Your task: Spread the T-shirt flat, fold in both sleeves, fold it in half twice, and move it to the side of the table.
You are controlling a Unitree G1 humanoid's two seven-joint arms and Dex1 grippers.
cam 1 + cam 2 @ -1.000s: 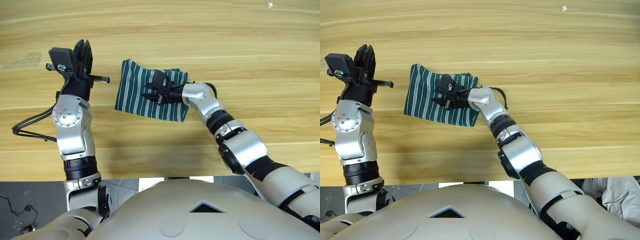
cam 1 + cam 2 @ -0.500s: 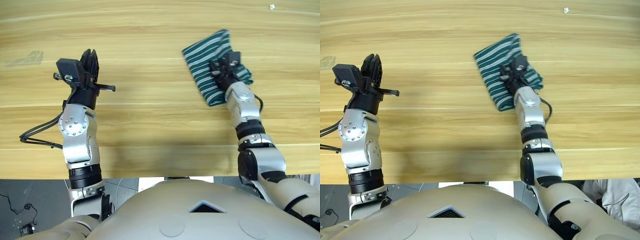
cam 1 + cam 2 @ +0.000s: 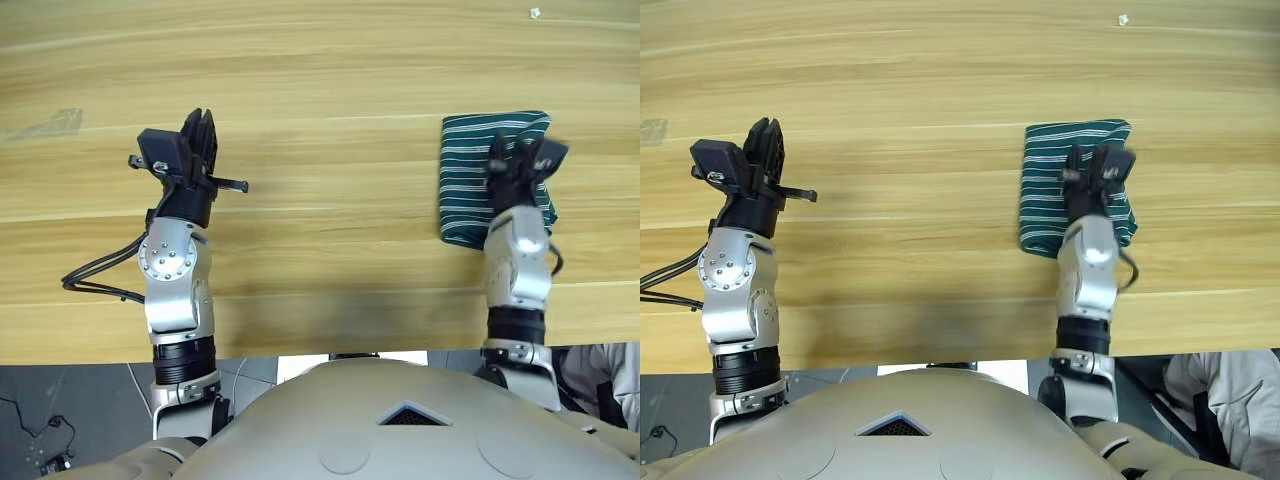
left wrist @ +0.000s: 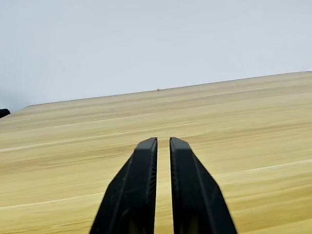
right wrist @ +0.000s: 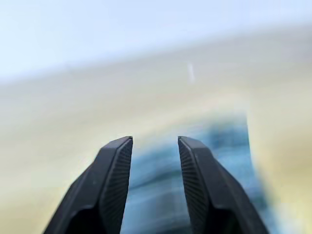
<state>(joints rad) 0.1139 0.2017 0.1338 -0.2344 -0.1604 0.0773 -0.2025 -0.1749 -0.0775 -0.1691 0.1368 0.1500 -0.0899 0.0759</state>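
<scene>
The T-shirt (image 3: 472,178) is a small folded packet, dark green with thin white stripes, lying flat on the right side of the wooden table (image 3: 320,90). My right gripper (image 3: 522,158) is over the packet's middle, fingers pointing away from me. In the right wrist view, the right gripper (image 5: 155,140) is open with the striped T-shirt (image 5: 229,146) blurred beyond its tips. My left gripper (image 3: 202,135) is raised over bare table on the left. In the left wrist view, the left gripper (image 4: 163,140) is shut, with only a hairline between its fingers.
A tiny white scrap (image 3: 534,13) lies at the table's far right. Black cables (image 3: 95,278) loop from the left forearm near the table's front edge. Bare wood spans the space between the two arms.
The right arm has swept the folded T-shirt from the table's middle across to the right side, turning it on the way. The left arm has stayed raised in roughly the same place.
</scene>
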